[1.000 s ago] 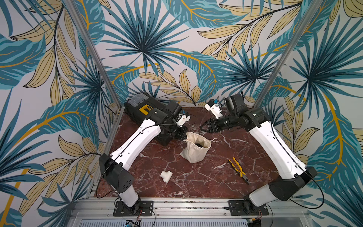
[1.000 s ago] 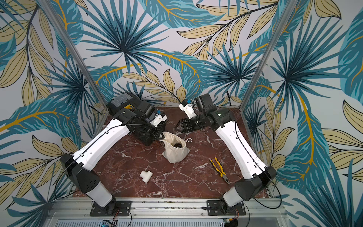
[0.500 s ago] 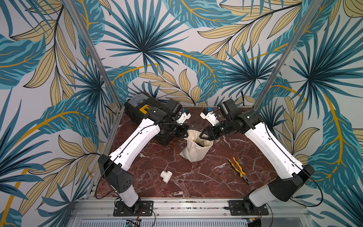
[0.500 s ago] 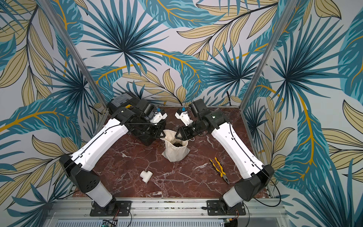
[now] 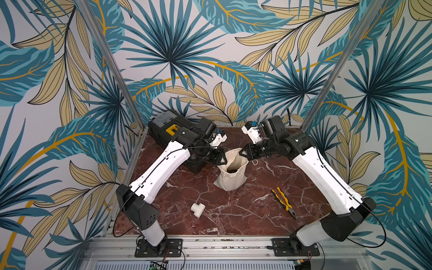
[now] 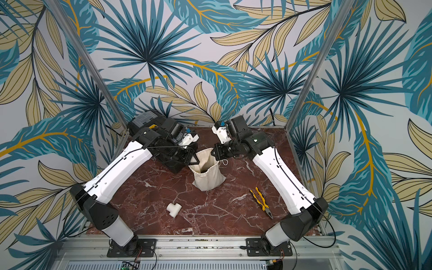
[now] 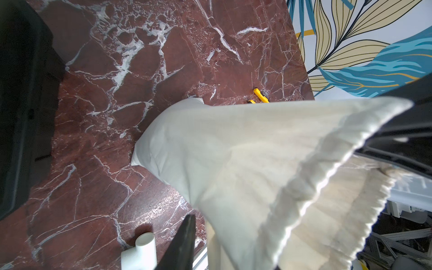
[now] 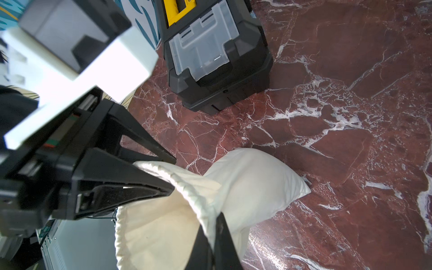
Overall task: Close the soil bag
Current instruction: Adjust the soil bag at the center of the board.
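Standing upright near the middle of the marble table (image 5: 233, 217), the soil bag (image 5: 230, 180) keeps its long axis roughly vertical, with its mouth gaping upward between the two arms and just beside the black toolbox (image 5: 163, 126). Both top views show dark soil (image 5: 232, 171) down in the mouth (neither wrist view sees inside). The right wrist view shows how the left gripper (image 8: 174, 174) sits: its jaws are apart, straddling the gathered rim with cloth between them. The right gripper (image 5: 242, 154) has its jaws pressed together on the opposite side of the rim, pinching the cloth. A loop of cord (image 5: 256, 162) hangs just beside it. Yellow pliers (image 5: 284, 202) and a white pipe fitting (image 5: 197, 209) lie well apart from the bag.
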You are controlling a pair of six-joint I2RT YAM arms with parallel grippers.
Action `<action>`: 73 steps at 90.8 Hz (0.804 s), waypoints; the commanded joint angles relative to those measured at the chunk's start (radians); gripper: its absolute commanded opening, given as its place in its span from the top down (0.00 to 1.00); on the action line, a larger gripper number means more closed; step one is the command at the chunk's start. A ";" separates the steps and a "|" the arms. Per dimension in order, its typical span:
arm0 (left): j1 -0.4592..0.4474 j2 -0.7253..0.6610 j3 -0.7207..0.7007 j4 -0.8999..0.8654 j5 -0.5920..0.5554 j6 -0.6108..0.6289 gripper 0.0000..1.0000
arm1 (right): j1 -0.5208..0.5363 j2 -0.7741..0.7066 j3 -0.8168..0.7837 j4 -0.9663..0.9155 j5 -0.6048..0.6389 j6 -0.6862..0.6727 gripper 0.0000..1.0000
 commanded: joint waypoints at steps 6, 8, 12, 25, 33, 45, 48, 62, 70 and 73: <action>0.002 -0.053 -0.013 0.013 0.014 -0.017 0.64 | 0.003 -0.023 -0.007 0.065 0.023 0.049 1.00; 0.002 -0.056 -0.013 0.011 0.015 -0.018 0.64 | 0.003 -0.021 -0.008 0.065 0.028 0.051 1.00; 0.002 -0.060 -0.014 0.009 0.019 -0.021 0.63 | 0.003 -0.018 -0.008 0.063 0.042 0.055 1.00; 0.001 -0.069 -0.024 -0.010 0.028 -0.018 0.64 | 0.003 -0.005 0.004 0.061 0.096 0.072 1.00; 0.002 -0.070 -0.025 -0.030 0.027 0.001 0.67 | 0.001 0.011 0.024 0.051 0.125 0.078 1.00; 0.007 -0.066 -0.012 -0.063 0.007 0.036 0.95 | -0.003 0.035 0.053 0.042 0.140 0.073 1.00; 0.009 -0.060 -0.004 -0.067 -0.001 0.046 1.00 | -0.003 0.039 0.059 0.044 0.137 0.066 1.00; 0.050 -0.006 0.089 -0.093 -0.020 0.065 1.00 | -0.018 0.058 0.078 0.040 0.121 0.021 1.00; 0.080 0.026 0.184 -0.118 -0.025 0.066 1.00 | -0.044 0.067 0.093 0.018 0.107 -0.015 1.00; 0.090 0.031 0.210 -0.120 -0.032 0.066 1.00 | -0.057 0.069 0.098 0.011 0.101 -0.026 1.00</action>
